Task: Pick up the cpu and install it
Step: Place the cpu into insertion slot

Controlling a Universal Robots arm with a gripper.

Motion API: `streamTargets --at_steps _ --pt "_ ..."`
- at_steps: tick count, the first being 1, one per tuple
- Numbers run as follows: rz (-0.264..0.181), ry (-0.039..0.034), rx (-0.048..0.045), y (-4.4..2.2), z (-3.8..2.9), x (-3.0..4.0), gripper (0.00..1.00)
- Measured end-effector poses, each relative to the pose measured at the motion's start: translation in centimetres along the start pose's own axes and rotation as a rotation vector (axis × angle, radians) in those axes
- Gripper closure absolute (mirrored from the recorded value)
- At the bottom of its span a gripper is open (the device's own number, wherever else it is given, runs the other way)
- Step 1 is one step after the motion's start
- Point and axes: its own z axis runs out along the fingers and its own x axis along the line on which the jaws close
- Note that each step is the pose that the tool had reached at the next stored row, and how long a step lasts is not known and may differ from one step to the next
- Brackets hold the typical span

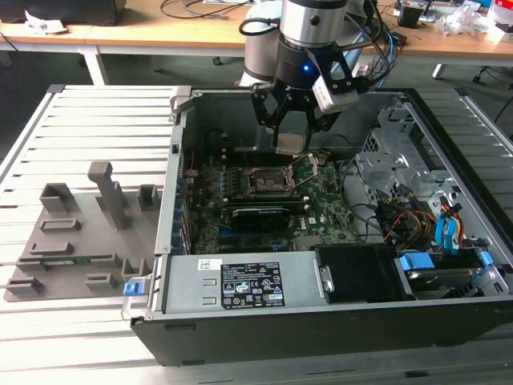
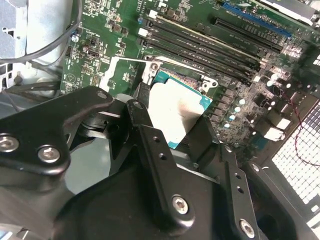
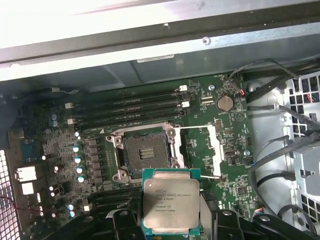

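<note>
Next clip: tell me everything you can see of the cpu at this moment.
The cpu is a flat square chip with a silver-grey metal top plate that carries small print, set on a thin green rim. Its plate faces up and it is clamped at two opposite edges between the black fingers of the gripper. It hangs above the motherboard, beside the open, empty socket, not seated in it.

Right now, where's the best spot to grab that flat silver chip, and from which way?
By two opposite edges of its thin rim, coming from above, as the pincer grips the cpu now. It is flat and held level, metal top up, near the open socket, so the sides are probably the only parts to pinch.
</note>
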Motion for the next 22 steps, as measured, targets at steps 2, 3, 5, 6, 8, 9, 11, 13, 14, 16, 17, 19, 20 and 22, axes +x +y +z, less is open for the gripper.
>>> streamTargets --at_steps 2,3,5,6,8,9,11,13,14,16,17,19,20,22 --pt "0.017 0.0005 0.0001 0.0 0.0 0.0 0.45" --pt "0.026 0.0006 0.0003 0.0 0.0 0.0 0.45" --pt "0.037 0.0009 0.0004 0.0 0.0 0.0 0.45" --pt "0.043 0.001 0.0005 0.0 0.0 0.0 0.45" --pt "0.057 0.0014 0.0006 0.0 0.01 0.0 0.45" --pt "0.068 0.0016 0.0006 0.0 0.01 0.0 0.45" --pt "0.096 0.0024 0.0006 0.0 0.01 0.0 0.45" --pt "0.129 0.0032 0.0007 0.0 0.01 0.0 0.45" --pt "0.136 0.0033 0.0007 0.0 0.01 0.0 0.45" --pt "0.158 0.0038 0.0009 0.0 0.01 0.0 0.45" --pt "0.166 0.004 0.0009 0.0 0.02 0.0 0.45" --pt "0.191 0.0046 0.0011 0.0 0.02 0.0 0.45" --pt "0.198 0.0048 0.0012 0.0 0.02 0.0 0.45" --pt "0.229 0.0055 0.0015 0.0 0.02 0.0 0.45"
